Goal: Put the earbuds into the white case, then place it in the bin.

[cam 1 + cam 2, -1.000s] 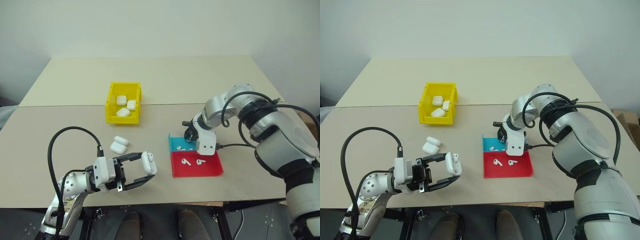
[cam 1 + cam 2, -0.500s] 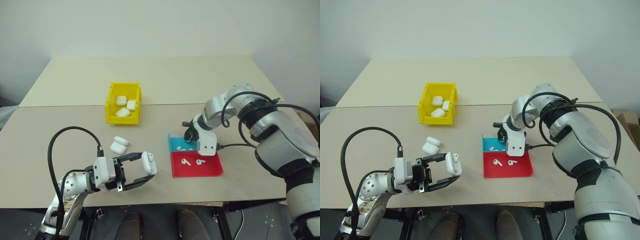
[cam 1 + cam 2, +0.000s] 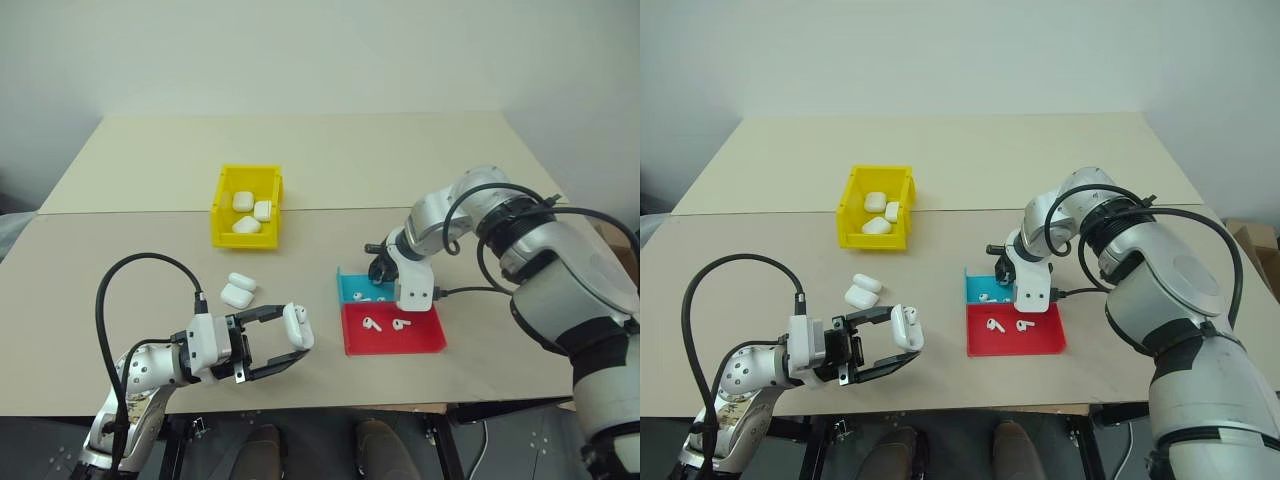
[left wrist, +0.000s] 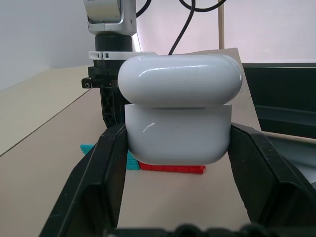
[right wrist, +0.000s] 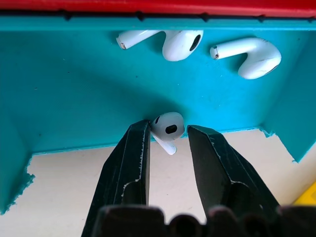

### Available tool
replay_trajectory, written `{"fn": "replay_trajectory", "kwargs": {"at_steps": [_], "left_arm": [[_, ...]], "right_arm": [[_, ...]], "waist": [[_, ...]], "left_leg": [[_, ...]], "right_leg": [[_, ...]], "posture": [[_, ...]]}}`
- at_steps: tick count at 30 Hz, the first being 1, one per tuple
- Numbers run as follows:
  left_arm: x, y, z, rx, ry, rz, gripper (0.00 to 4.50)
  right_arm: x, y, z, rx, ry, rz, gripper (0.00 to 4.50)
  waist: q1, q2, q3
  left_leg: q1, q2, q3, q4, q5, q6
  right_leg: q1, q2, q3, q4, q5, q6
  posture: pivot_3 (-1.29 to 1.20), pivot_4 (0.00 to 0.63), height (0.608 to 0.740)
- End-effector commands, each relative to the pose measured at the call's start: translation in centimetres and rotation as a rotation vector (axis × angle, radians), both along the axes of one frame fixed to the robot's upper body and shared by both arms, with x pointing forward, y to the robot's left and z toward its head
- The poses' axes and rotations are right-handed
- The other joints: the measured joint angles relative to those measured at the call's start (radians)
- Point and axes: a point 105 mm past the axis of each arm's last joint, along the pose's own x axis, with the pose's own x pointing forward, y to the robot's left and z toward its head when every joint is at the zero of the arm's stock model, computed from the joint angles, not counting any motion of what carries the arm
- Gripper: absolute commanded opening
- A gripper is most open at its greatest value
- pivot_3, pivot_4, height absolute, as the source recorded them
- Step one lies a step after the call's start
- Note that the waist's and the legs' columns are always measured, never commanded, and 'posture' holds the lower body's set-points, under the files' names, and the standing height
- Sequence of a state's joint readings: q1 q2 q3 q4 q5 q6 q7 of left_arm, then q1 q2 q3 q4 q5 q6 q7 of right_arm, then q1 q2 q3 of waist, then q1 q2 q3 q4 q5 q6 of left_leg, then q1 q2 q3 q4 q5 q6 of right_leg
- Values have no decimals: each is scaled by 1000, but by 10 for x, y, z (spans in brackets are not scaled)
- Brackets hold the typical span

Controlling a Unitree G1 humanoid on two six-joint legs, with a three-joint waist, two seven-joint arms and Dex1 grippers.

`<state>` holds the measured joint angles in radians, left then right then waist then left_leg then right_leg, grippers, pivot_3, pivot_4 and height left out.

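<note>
Across the pale matte table (image 3: 330,160) nothing differs from a second ago: both arms and every object sit where they were. Its top is two flat beige boards meeting at a seam.

At the near left, the left gripper (image 3: 290,345) lies level, its black jaws clenched on a glossy white case (image 3: 296,326), a rounded rectangle held upright with the lid seam showing in the left wrist view (image 4: 178,105).

Behind it stands the bin (image 3: 247,204), bright yellow plastic with raised walls, holding three more cases. One further case lies open on the table between bin and left gripper.

To the right, a shallow teal tray (image 3: 352,288) and a shallow red tray (image 3: 393,330) sit edge to edge. The right gripper (image 3: 381,270) points steeply down at the teal tray's open edge; its jaws stand part open around one small smooth white earbud (image 5: 168,127). Two earbuds (image 5: 245,55) rest by the teal tray's near wall, and two more (image 3: 386,324) lie apart in the red tray.
</note>
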<state>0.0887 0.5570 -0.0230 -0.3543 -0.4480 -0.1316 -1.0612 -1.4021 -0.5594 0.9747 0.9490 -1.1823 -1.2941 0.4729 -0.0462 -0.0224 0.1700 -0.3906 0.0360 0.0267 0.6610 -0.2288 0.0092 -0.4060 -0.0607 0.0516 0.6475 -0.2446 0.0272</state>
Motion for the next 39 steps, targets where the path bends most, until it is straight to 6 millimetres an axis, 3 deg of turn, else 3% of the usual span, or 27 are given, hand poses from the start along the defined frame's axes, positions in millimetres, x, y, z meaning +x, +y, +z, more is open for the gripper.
{"fn": "replay_trajectory", "kwargs": {"at_steps": [1, 5, 9, 20, 24, 28, 33, 36, 38, 39], "left_arm": [[-2, -3, 8, -6, -46, -13, 2768], [-2, -3, 7, -6, -47, -12, 2768], [-2, -3, 7, -4, -46, -11, 2768], [-2, -3, 7, -7, -48, -11, 2768], [-1, -3, 8, -12, -51, -14, 2768], [1, -4, 11, -24, -56, -16, 2768], [11, -9, 25, -92, -67, -13, 2768], [21, -16, 43, -166, -95, -24, 2768], [24, -20, 49, -187, -95, -32, 2768], [25, -24, 55, -209, -91, -49, 2768]], "right_arm": [[-3, -3, -2, -25, 13, 15, 1614], [-4, -5, -2, -48, 17, 27, 1614], [-3, -4, -3, -35, 10, 19, 777], [-1, 0, -3, 2, 6, 0, 777], [0, 2, 8, 100, 32, -64, 777], [-2, -5, 32, 225, 76, -145, 777], [-1, -19, 79, 589, 114, -367, 777], [-21, -33, 128, 975, 279, -564, 777], [-38, -36, 145, 1103, 388, -641, 777], [-50, -38, 163, 1251, 466, -667, 777]], "waist": [[0, 0, 0], [0, 0, 0], [0, 0, 0], [-1, 0, 0], [0, 0, 0], [0, 0, 0], [11, 0, 1], [18, 0, 1], [27, 1, 2], [28, 2, 2]], "left_leg": [[0, 0, 0, 0, 0, 0], [0, 0, 0, 0, 0, 0], [0, 0, 0, 0, 0, 0], [1, 0, 0, 0, 0, 0], [1, 0, 0, 0, 0, 0], [0, 0, 0, -1, 0, 0], [-1, 1, -1, -1, 0, 0], [-2, 2, -4, -2, 0, 0], [-6, 2, -7, -1, 0, 0], [-6, 2, -7, -1, 0, 0]], "right_leg": [[0, 0, 0, 0, 0, 0], [0, 0, 0, 0, 0, 0], [0, 0, 0, 0, 0, 0], [0, 0, 1, 0, 0, 0], [0, 0, 1, 0, 0, 0], [0, 0, 1, 0, 0, 0], [2, -1, 0, -3, 0, 1], [2, -1, 2, -5, 1, 2], [0, -1, 1, -5, 2, 3], [-1, -2, 2, -5, 2, 4]], "posture": [[0, 150, 740], [0, 150, 740], [0, 150, 740], [0, 150, 740], [0, 150, 740], [0, 150, 740], [0, 150, 740], [0, 150, 740], [0, 150, 740], [0, 150, 740]]}}
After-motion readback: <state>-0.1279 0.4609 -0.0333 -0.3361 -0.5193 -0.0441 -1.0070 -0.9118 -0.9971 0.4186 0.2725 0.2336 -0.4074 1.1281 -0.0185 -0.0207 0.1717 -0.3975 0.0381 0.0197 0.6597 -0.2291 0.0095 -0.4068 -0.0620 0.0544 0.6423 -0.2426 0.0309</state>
